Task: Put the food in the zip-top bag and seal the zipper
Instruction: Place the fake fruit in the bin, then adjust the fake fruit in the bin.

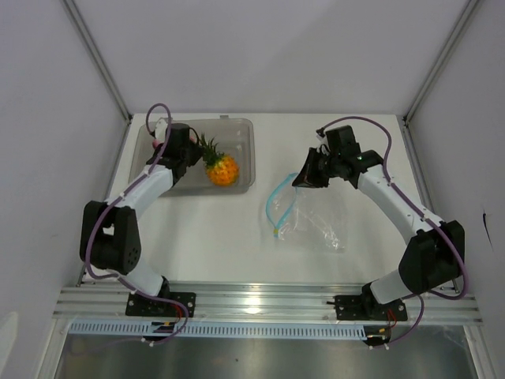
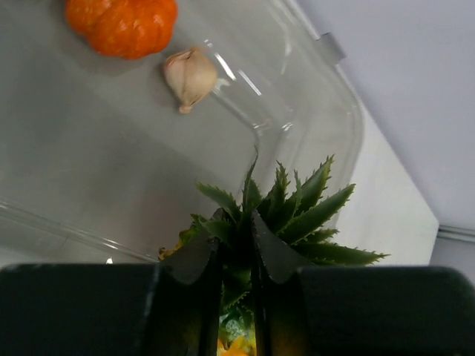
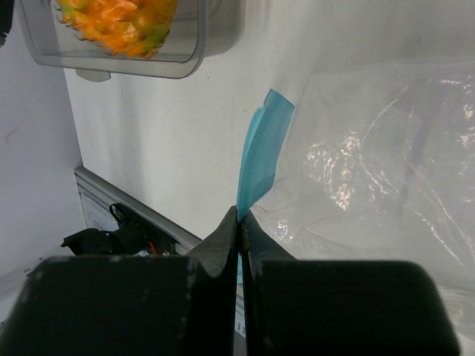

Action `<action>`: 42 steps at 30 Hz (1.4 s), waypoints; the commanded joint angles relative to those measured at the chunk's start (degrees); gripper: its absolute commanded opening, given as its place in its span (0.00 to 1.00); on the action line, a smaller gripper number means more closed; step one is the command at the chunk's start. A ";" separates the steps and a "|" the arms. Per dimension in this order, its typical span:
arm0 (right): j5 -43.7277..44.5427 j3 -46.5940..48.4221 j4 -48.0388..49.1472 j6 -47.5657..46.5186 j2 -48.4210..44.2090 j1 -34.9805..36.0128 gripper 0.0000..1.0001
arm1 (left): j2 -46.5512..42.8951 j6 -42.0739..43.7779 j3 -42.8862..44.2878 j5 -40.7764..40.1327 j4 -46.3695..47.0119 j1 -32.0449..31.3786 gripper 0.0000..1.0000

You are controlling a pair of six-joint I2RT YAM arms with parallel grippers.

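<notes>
My left gripper [image 1: 192, 154] is shut on the green leaves [image 2: 286, 215] of the orange-yellow pineapple [image 1: 222, 169], which is at the grey tray [image 1: 243, 130]. In the left wrist view the round orange [image 2: 122, 26] pumpkin and the tiny beige bulb [image 2: 189, 77] lie in the tray [image 2: 312, 111]. The onion is out of view. My right gripper [image 1: 302, 180] is shut on the light blue zipper strip [image 3: 260, 152] of the clear zip-top bag [image 1: 316, 221], which lies on the table with its mouth [image 1: 280, 197] facing left. The pineapple also shows in the right wrist view [image 3: 119, 26].
The grey translucent tray sits at the back left of the white table [image 1: 221, 237]. Walls and metal posts close in the back and sides. An aluminium rail [image 1: 260, 304] runs along the near edge by the arm bases.
</notes>
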 commanded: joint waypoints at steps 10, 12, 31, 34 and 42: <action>-2.66 1.61 2.92 -1.95 1.62 -1.28 0.00 | 3.83 -12.96 1.80 -4.65 -5.52 0.17 0.79; -2.92 1.61 2.83 -2.04 1.71 -1.37 0.00 | 2.07 -12.96 0.48 -5.54 -5.94 0.08 0.89; -1.97 3.35 2.32 -5.45 3.82 -0.31 0.00 | -6.31 29.35 1.68 10.31 -1.55 -0.45 0.99; 4.88 6.70 -1.82 -8.97 4.87 -0.31 0.00 | -3.05 38.17 7.82 19.47 -5.32 -0.45 1.00; 5.96 7.77 -1.05 -9.42 5.84 -0.40 0.00 | 7.67 53.52 19.79 13.74 -19.98 -1.50 0.98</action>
